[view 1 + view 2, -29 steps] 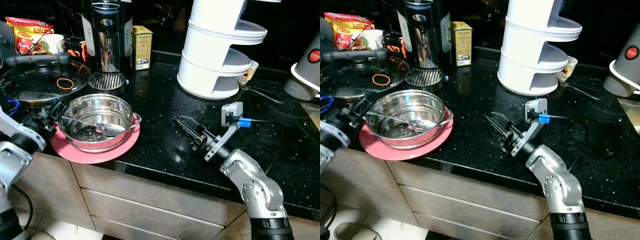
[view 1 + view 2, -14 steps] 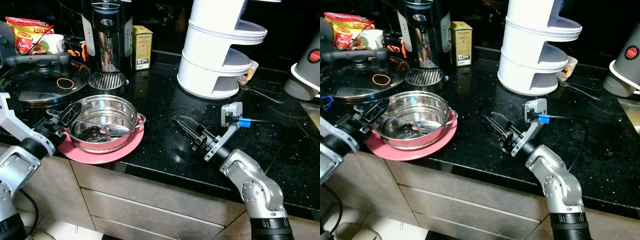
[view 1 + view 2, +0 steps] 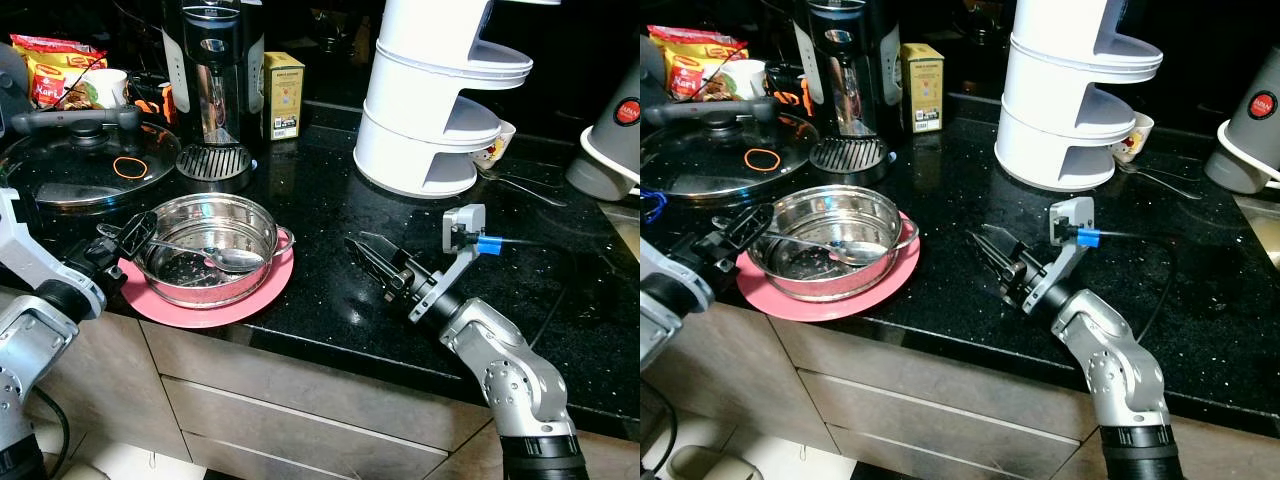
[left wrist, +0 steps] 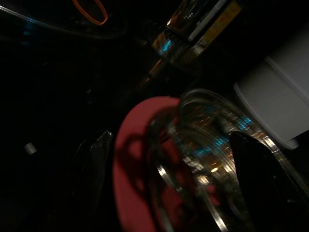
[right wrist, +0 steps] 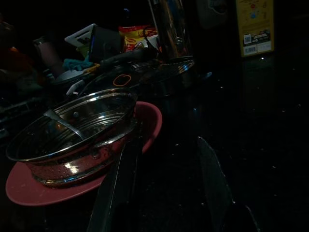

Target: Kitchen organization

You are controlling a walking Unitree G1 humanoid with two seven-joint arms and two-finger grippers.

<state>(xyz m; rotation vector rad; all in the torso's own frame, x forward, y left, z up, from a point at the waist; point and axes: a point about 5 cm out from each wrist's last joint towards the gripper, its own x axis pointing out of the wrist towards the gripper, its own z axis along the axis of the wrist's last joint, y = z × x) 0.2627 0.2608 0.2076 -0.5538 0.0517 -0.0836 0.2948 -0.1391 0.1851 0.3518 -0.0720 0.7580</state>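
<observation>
Steel pot (image 3: 208, 248) on pink plate (image 3: 250, 300), left gripper (image 3: 133, 232) spread at its rim, right gripper (image 3: 368, 258) parted nearby.

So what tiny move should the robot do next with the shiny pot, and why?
Probably ease the left claw shut on the near rim of the steel pot. Its open fingers already sit at that rim, beside the spoon lying inside, and the pot rests on the pink plate. The right claw hovers open over the black counter, well apart.
</observation>
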